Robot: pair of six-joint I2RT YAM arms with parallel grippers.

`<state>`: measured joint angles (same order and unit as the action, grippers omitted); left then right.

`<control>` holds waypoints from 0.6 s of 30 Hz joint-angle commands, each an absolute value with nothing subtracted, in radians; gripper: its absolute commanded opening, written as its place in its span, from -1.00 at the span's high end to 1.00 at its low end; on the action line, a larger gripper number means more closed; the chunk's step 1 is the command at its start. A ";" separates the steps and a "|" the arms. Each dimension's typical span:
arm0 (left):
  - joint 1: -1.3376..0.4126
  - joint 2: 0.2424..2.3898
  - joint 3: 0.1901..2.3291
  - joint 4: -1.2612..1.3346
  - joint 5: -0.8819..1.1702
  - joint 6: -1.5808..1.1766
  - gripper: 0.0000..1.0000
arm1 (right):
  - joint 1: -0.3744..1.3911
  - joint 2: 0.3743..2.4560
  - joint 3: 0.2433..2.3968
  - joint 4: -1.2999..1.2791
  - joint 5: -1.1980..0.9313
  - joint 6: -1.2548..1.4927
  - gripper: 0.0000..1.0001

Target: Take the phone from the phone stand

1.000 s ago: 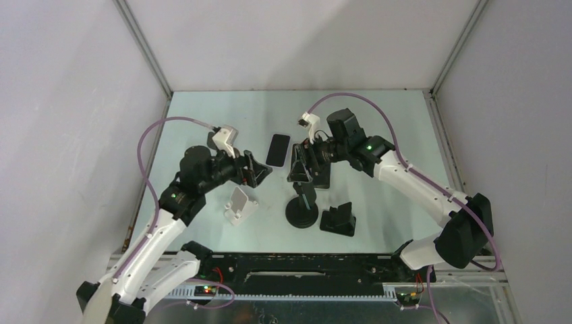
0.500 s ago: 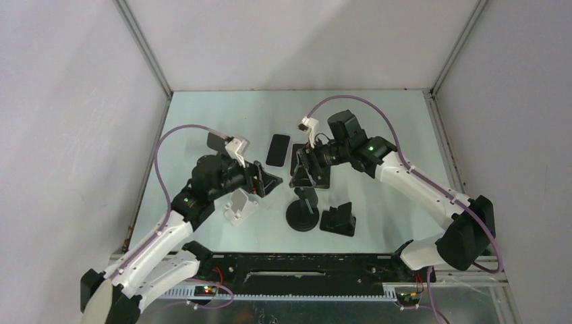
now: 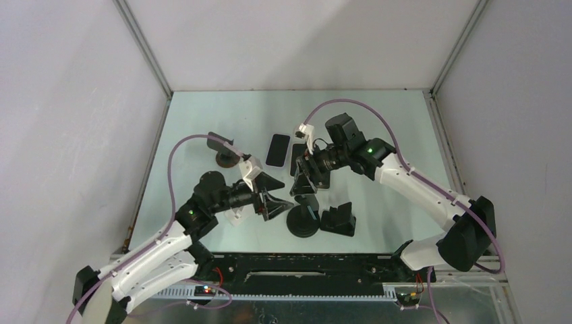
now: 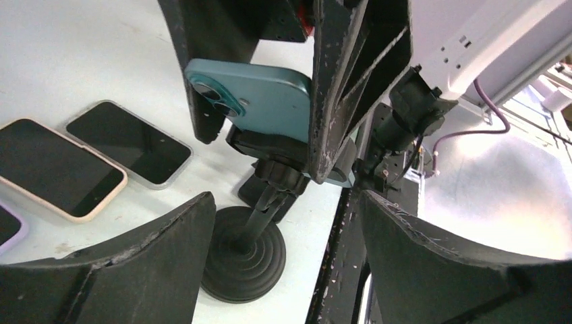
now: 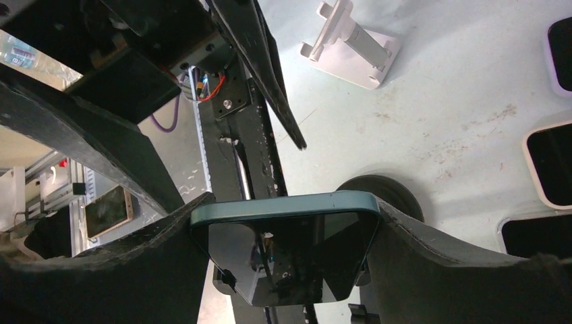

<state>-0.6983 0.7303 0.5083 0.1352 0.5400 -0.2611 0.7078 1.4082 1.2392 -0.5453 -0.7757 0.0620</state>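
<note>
A teal phone (image 4: 256,98) sits on the head of a black phone stand with a round base (image 4: 243,260), also seen in the top view (image 3: 303,221). My right gripper (image 3: 301,179) is shut on the phone, one finger on each long edge; in the right wrist view the phone's dark screen (image 5: 287,250) fills the gap between my right gripper's (image 5: 287,229) fingers. My left gripper (image 3: 275,196) is open and empty, just left of the stand's post, with its fingers (image 4: 101,270) either side of the base in the left wrist view.
Several dark phones lie flat behind the stand (image 3: 277,149), (image 4: 57,165), (image 4: 128,142). A white stand (image 5: 354,44) lies under my left arm. A small black stand (image 3: 338,219) sits right of the round base. Another round black stand (image 3: 222,152) is at the back left.
My left arm has swung right and toward the near edge, bringing its open gripper up to the stand's post. My right gripper has stayed on the phone, shifting slightly.
</note>
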 commanded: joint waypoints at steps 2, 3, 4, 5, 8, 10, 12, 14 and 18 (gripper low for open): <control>-0.732 0.735 0.438 0.331 0.526 -0.330 -0.66 | 0.729 1.365 1.244 -0.585 -0.831 0.055 1.00; -0.732 0.734 0.428 0.353 0.511 -0.355 -0.65 | 0.731 1.362 1.244 -0.585 -0.832 0.052 1.00; -0.735 0.731 0.408 0.388 0.495 -0.363 -0.62 | 0.732 1.362 1.244 -0.587 -0.833 0.051 1.00; -0.736 0.731 0.400 0.401 0.485 -0.377 -0.60 | 0.735 1.359 1.245 -0.588 -0.836 0.046 1.00; -0.741 0.734 0.384 0.420 0.431 -0.385 -0.54 | 0.735 1.352 1.244 -0.593 -0.847 0.042 1.00; -0.741 0.736 0.381 0.412 0.413 -0.385 -0.53 | 0.735 1.349 1.244 -0.594 -0.858 0.040 1.00; -0.740 0.742 0.379 0.415 0.426 -0.383 -0.50 | 0.735 1.348 1.244 -0.594 -0.865 0.043 1.00; -0.741 0.751 0.376 0.430 0.456 -0.382 -0.48 | 0.735 1.350 1.244 -0.590 -0.871 0.046 1.00; -0.742 0.776 0.355 0.516 0.536 -0.414 -0.45 | 0.735 1.348 1.244 -0.583 -0.883 0.049 1.00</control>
<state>-0.7349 0.7555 0.3714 0.3935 0.4625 -0.3782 0.7254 1.3930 1.2388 -0.5831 -0.8074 0.0292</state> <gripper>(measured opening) 0.730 0.767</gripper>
